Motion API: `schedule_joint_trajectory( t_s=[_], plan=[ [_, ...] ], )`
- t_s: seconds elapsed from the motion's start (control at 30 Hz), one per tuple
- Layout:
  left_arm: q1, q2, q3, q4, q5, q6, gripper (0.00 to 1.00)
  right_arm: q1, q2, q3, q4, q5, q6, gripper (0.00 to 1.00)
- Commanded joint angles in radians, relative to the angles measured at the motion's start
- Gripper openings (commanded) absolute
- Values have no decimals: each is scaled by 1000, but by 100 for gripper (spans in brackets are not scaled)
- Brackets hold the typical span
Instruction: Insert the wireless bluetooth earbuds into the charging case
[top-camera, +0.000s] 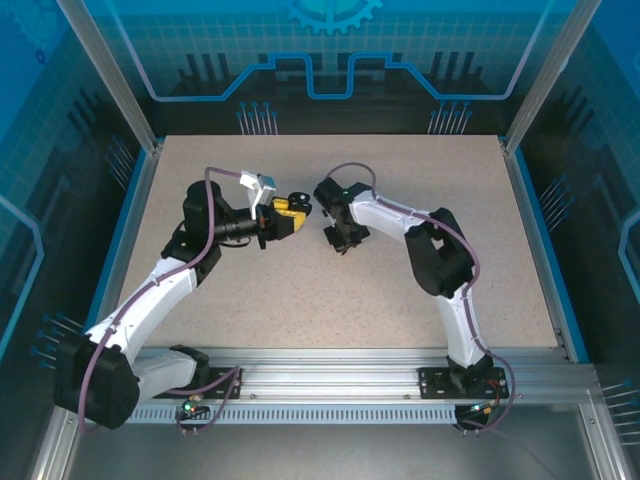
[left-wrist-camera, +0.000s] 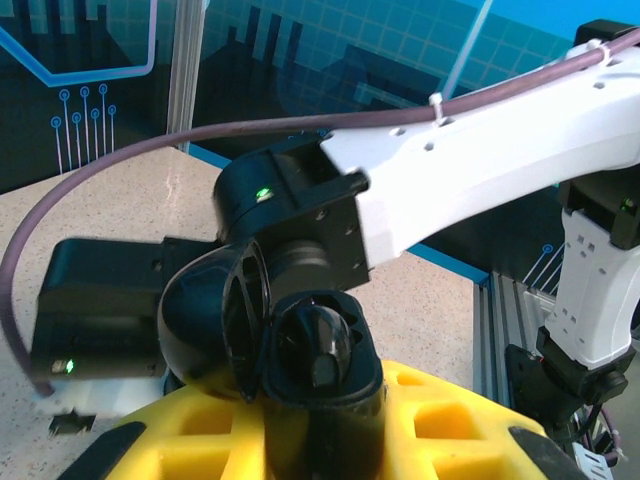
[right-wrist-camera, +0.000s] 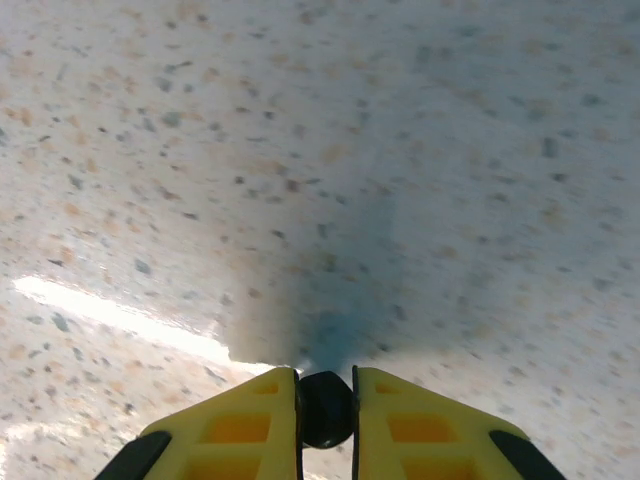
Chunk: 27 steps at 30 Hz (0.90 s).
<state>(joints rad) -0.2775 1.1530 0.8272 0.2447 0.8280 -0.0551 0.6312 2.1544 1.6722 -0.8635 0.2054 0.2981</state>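
Right between my right gripper's (right-wrist-camera: 325, 385) yellow fingers, one earbud (right-wrist-camera: 325, 412) is pinched tight, wrist tipped down over the table (right-wrist-camera: 330, 150). My left gripper (left-wrist-camera: 325, 440) clamps the charging case (left-wrist-camera: 300, 345), lid (left-wrist-camera: 245, 320) open, aimed at the right arm (left-wrist-camera: 480, 170) beyond. Insertion isn't done yet, and I can't tell if a bud already sits inside.
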Motion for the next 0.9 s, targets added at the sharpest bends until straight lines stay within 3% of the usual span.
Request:
schedule_joint_trajectory(
  t_s=[0.0,0.47,0.87],
  plan=[
    [-5,20,-14,29,9,-25,0,-35,-94,-51,32,37,6,17],
    [-88,142,-31,105,-87,-68,0,-65,-274,-168,100,54,-2,15],
    [-89,151,-39,94,-108,-68,0,-65,-80,-126,63,-20,-77,16]
  ],
)
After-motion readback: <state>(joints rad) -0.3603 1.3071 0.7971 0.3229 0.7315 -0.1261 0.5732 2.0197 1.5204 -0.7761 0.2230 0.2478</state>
